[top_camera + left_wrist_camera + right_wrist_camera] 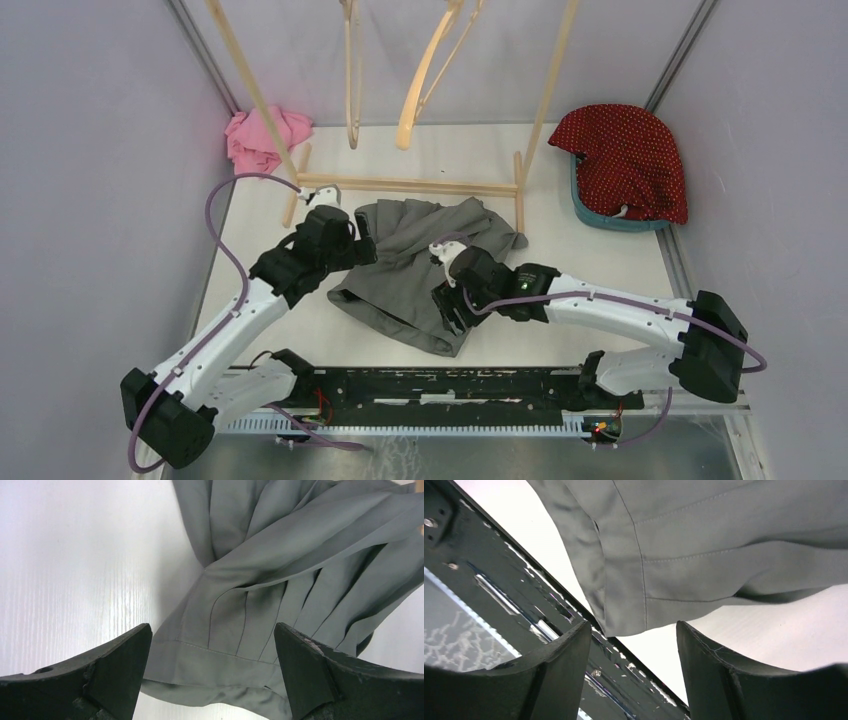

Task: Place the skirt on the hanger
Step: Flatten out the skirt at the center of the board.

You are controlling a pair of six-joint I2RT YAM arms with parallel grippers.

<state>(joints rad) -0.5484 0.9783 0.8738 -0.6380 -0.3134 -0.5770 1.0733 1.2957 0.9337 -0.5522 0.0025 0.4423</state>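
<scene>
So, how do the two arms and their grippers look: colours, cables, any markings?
The left arm and right arm have white links with black joint housings. A purple cable runs along each. A small green light glows on the right arm's black wrist section. The left gripper and right gripper have black, wedge-shaped fingers with scuffed edges.

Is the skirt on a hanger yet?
No, the skirt lies crumpled on the table, and the hangers above it are bare.
</scene>
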